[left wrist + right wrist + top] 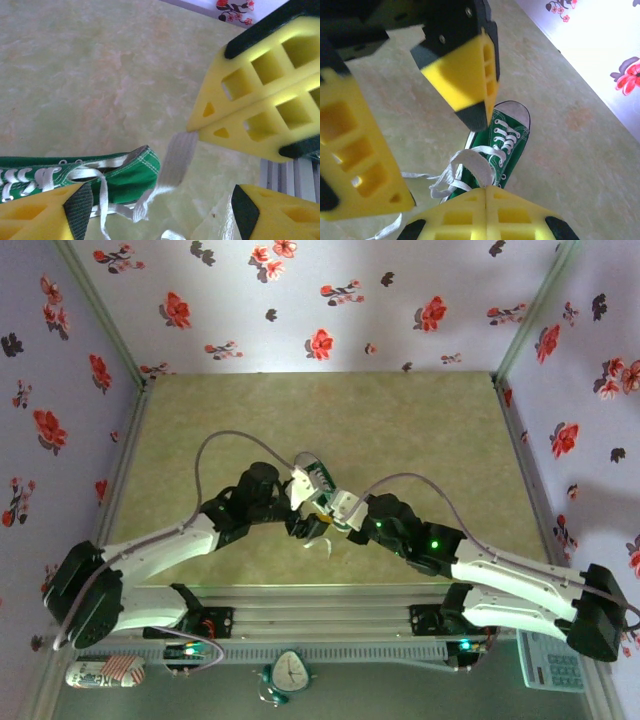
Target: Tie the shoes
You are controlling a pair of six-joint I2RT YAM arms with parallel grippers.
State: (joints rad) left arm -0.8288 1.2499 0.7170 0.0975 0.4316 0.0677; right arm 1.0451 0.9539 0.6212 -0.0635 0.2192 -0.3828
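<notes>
The single green canvas sneaker point(519, 139) has white stitching, white eyelets, a white rubber toe cap point(512, 109) and a white sole rim. It lies on the pale green marbled worktop point(560, 170) just right of centre in the right wrist view, toe pointing to the top of the frame, and at lower left in the left wrist view. Its laces are undone. One flat white lace point(175, 160) runs up from the sneaker into the right end effector point(485, 192), whose two yellow fingers are pressed together and clamped on it. The left end effector point(162, 210) stands with its two fingers wide apart, holding nothing. The sneaker's heel is cut off behind the right fingers, and its toe runs off the left edge of the left wrist view. From the top camera the sneaker is hard to make out beneath the two meeting wrists at centre frame.
</notes>
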